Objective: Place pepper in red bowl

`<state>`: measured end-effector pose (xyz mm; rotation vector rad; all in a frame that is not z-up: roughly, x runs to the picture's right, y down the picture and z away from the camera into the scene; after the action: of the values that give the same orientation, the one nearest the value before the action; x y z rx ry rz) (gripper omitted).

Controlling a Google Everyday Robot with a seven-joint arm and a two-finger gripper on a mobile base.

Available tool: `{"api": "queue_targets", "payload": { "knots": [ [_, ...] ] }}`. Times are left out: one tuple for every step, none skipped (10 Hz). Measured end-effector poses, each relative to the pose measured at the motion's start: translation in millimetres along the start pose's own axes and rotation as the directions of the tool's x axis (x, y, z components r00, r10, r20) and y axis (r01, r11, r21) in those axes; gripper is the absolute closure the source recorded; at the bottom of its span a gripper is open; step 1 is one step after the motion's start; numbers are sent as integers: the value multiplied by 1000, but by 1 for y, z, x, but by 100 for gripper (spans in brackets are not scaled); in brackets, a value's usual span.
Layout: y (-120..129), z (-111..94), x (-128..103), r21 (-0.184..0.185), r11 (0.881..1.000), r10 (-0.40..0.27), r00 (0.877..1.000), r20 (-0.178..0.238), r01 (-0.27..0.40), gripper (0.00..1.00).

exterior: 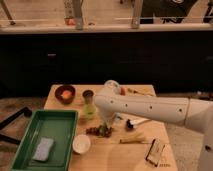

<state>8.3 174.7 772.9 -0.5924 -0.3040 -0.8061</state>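
Over wooden table (115,156), holds gripper (106,124) low, pressed shut right above pepper (103,131), likely for carrying to red bowl (123,91) behind it.

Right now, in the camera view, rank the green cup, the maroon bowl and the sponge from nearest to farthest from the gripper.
1. Green cup, just back-left of the gripper, which hangs low over the table's middle.
2. Maroon bowl, back-left corner, and sponge, in the green tray front-left: too close to call.

Kitchenette: dark cabinets (100,60), wooden table (116,158).
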Motion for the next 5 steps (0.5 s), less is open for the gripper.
{"api": "queue_targets", "payload": {
  "knots": [
    [-5, 0, 9, -3, 1000, 7, 1000, -7, -7, 100],
    [-13, 0, 17, -2, 1000, 13, 1000, -9, -13, 100],
    [-20, -1, 24, -3, 1000, 17, 1000, -13, -17, 100],
    [-28, -1, 35, -8, 1000, 23, 1000, -20, -23, 100],
    [-37, -1, 41, -7, 1000, 23, 999, -22, -24, 100]
  ]
}}
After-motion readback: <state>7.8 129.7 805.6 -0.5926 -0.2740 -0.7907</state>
